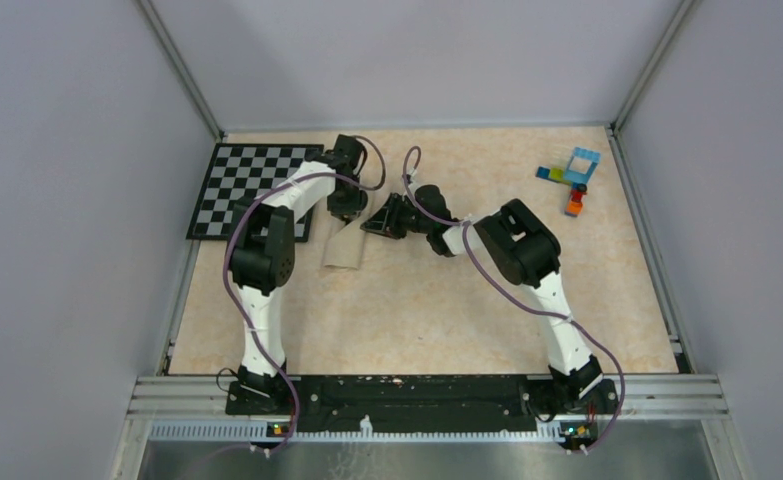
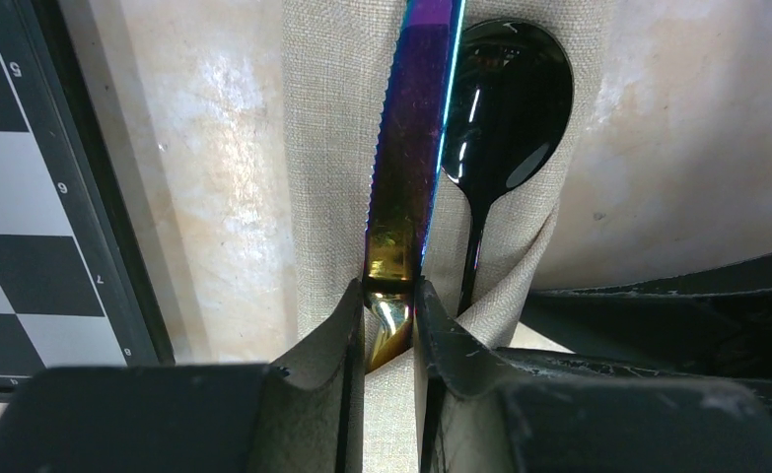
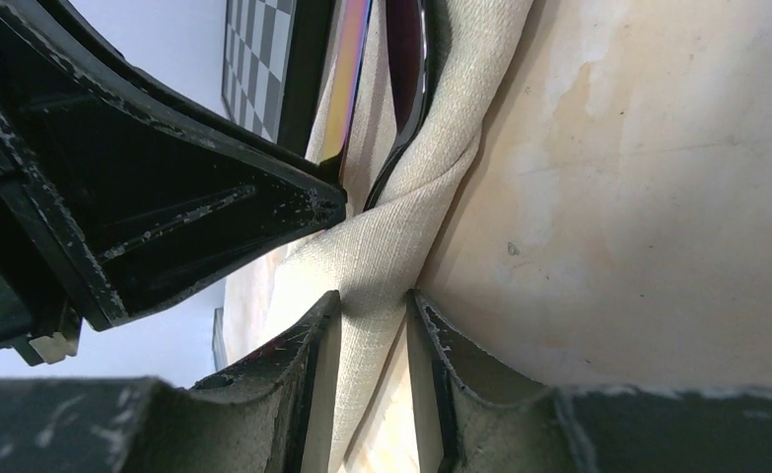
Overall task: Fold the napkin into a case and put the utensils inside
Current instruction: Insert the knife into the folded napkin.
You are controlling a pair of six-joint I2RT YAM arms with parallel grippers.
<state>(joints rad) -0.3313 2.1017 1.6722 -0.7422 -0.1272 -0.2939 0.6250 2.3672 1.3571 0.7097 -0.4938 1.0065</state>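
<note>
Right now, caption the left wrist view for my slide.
Left gripper pinches the rainbow knife beside the black spoon on the folded napkin.

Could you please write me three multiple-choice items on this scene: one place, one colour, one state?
1. Where do the toy bricks lie? A) far right B) near left C) centre
2. What colour is the spoon? A) white B) black C) red
3. What do the right fingers pinch? A) nothing B) a brick C) the napkin
Answers: 1 A, the top view shows them far right; 2 B, it gleams black; 3 C, cloth sits between them.
</note>
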